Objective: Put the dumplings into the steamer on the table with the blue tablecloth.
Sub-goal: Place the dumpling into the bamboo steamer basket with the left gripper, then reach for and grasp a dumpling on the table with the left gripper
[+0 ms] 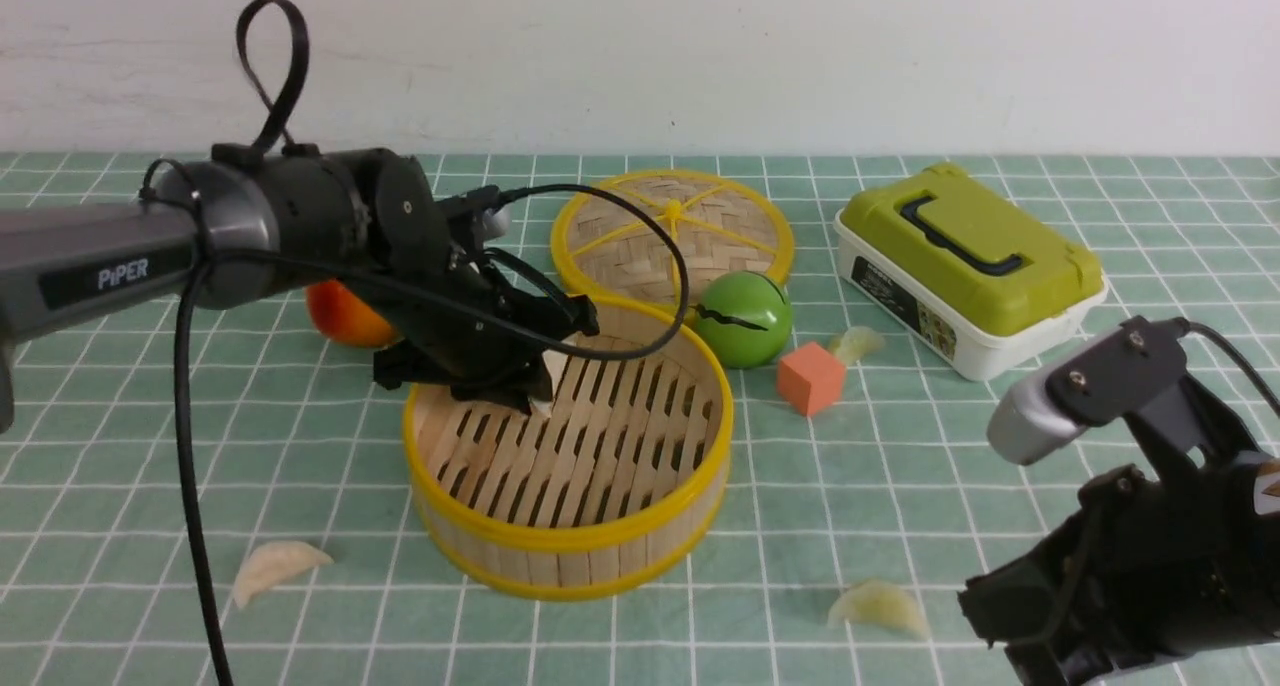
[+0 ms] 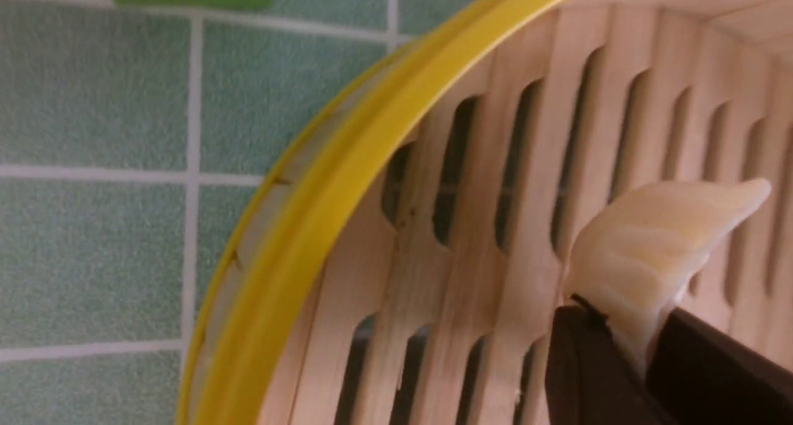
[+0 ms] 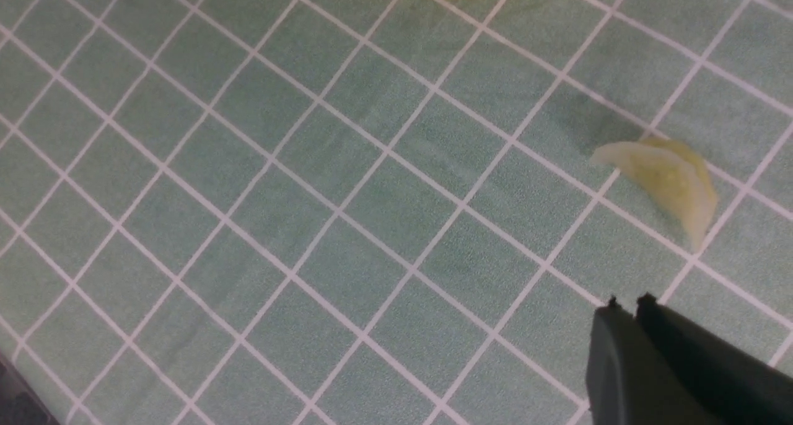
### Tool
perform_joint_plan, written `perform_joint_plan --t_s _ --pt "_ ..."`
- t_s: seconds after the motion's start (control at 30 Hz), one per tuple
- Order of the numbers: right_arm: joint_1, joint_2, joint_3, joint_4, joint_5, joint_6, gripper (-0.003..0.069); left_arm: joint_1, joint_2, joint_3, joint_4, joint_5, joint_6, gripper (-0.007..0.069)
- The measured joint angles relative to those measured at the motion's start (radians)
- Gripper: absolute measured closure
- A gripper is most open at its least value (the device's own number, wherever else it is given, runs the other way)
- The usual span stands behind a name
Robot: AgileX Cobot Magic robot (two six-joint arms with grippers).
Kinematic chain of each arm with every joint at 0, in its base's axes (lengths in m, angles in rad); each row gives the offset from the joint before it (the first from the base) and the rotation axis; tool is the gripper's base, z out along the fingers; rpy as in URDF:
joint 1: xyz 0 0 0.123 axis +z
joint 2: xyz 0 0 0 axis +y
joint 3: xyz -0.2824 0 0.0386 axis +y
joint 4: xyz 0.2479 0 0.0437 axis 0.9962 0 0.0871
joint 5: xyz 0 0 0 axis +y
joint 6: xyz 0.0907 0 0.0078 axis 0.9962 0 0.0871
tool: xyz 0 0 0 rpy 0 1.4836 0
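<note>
L gripper (image 2: pixel 626 313) pinches pale crescent dumpling (image 2: pixel 657 239) over round bamboo steamer's (image 1: pixel 570 544) 11 o'clock; could bounce out. R gripper (image 3: pixel 630 304) jaws pressed together.

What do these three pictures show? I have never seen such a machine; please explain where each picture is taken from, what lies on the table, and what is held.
It is a robot with two arms, each ending in a pinching tool. The wide picture looks forward from between the arms; the other two come from a camera on each wrist. On the cloth stand a steamer, its lid, a green ball, an orange cube, a box and a reddish fruit. The left tool pinches a dumpling inside the steamer's rim. Three more lie on the cloth: a left dumpling, a right dumpling and a far dumpling by the cube. The right tool is shut and empty, above the cloth near the right dumpling.
</note>
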Motion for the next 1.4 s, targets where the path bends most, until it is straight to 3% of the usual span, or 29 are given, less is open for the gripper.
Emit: perform_joint_plan --t_s 0.2,0.33,0.47,0.6,0.67,0.8,0.9,1.07,1.2,1.27,1.4 --pt "0.000 0.000 0.000 -0.009 -0.001 -0.017 0.0619 0.000 -0.004 -0.001 0.000 0.003 0.000 0.0239" --pt "0.000 0.000 0.000 -0.026 -0.001 -0.041 0.0618 0.000 -0.065 -0.042 0.036 0.140 0.017 0.0169" --pt "0.000 0.000 0.000 -0.027 0.007 -0.045 0.0617 -0.001 -0.239 -0.066 0.188 0.347 0.105 0.0181" --pt "0.000 0.000 0.000 -0.022 0.023 -0.048 0.0617 0.025 -0.457 0.040 0.333 0.424 0.163 0.0242" --pt "0.000 0.000 0.000 -0.022 0.026 -0.049 0.0617 0.043 -0.502 0.091 0.336 0.407 0.203 0.0257" --pt "0.000 0.000 0.000 -0.012 0.034 -0.049 0.0617 0.080 -0.588 0.368 0.267 0.209 0.484 0.0334" --pt "0.000 0.000 0.000 -0.007 0.041 -0.049 0.0615 0.080 -0.562 0.508 0.249 0.064 0.582 0.0373" --pt "0.000 0.000 0.000 0.007 0.049 -0.049 0.0608 0.080 -0.459 0.573 0.293 -0.068 0.480 0.0357" --pt "0.000 0.000 0.000 0.008 0.049 -0.049 0.0604 0.080 -0.388 0.573 0.382 -0.074 0.347 0.0305" --pt "0.000 0.000 0.000 0.010 0.049 -0.049 0.0601 0.080 -0.356 0.562 0.469 -0.068 0.227 0.0257" --pt "0.000 0.000 0.000 0.011 0.049 -0.049 0.0597 0.080 -0.350 0.528 0.522 -0.021 0.128 0.0229"
